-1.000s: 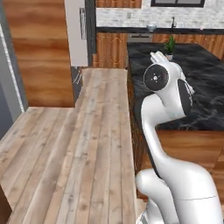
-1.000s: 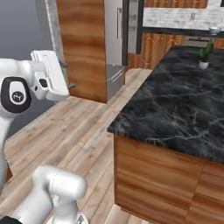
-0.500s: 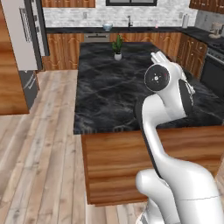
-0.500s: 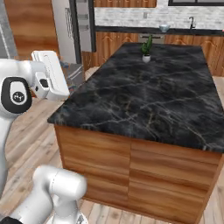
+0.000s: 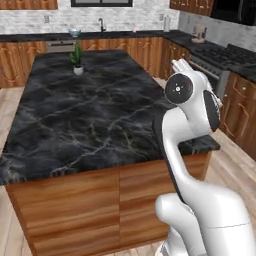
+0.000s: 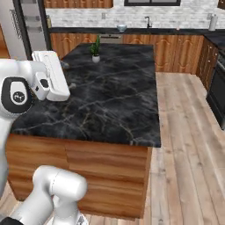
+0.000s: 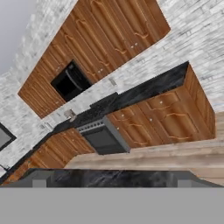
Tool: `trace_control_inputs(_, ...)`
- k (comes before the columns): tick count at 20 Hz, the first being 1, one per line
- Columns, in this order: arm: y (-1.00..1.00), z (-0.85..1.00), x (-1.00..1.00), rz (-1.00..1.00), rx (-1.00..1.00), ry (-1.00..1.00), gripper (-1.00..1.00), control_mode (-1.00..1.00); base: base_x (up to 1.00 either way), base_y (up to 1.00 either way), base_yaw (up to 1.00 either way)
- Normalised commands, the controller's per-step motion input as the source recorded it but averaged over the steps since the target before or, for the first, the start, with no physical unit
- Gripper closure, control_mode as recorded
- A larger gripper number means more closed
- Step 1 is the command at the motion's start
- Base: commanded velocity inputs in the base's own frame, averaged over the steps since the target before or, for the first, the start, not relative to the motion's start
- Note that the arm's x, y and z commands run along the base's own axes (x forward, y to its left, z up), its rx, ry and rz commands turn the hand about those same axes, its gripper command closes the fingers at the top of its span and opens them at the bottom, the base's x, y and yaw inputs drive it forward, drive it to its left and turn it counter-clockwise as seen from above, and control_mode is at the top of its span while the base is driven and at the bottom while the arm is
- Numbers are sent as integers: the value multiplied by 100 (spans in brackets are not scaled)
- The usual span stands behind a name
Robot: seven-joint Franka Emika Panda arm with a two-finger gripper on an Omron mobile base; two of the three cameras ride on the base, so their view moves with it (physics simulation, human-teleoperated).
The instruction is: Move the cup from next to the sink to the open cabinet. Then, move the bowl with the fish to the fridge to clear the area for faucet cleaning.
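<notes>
The pale blue bowl (image 5: pixel 75 32) (image 6: pixel 121 27) stands on the far back counter, left of the slim dark faucet (image 5: pixel 101 24) (image 6: pixel 148 21). It is too far off to make out the fish or the sink's basins. The cup and the open cabinet are out of view. The grey fridge (image 6: pixel 26 22) stands at the far left. My gripper (image 7: pixel 111 183) is held high over the near side of the black island, open, with nothing between its fingertips. Its white hand (image 6: pixel 50 74) sits level with my upper arm.
A black marble island (image 5: pixel 90 120) (image 6: pixel 110 101) with wooden sides lies between me and the back counter, with a small potted plant (image 5: pixel 77 60) (image 6: pixel 95 50) on it. A stove (image 5: pixel 215 55) (image 7: pixel 103 138) lines the right wall. Wooden floor (image 6: pixel 189 132) runs along the island's right side.
The whole picture has swung: the base has turned, so the island now lies straight ahead and more of the back counter has come into view. The arm's pose and the open gripper look the same.
</notes>
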Motion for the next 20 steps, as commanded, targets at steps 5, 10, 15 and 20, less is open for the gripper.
trace_control_inputs(5, 0, 0, 0, 0, 0, 0, -100, 100, 0, -100, -42)
trace_control_inputs(10, 0, 0, 0, 0, 0, 0, -100, 100, 6, -100, -34)
trace_control_inputs(15, 0, 0, 0, 0, 0, 0, -100, 100, 48, -100, 1)
trace_control_inputs(20, 0, 0, 0, 0, 0, 0, -100, 100, 71, -100, 24)
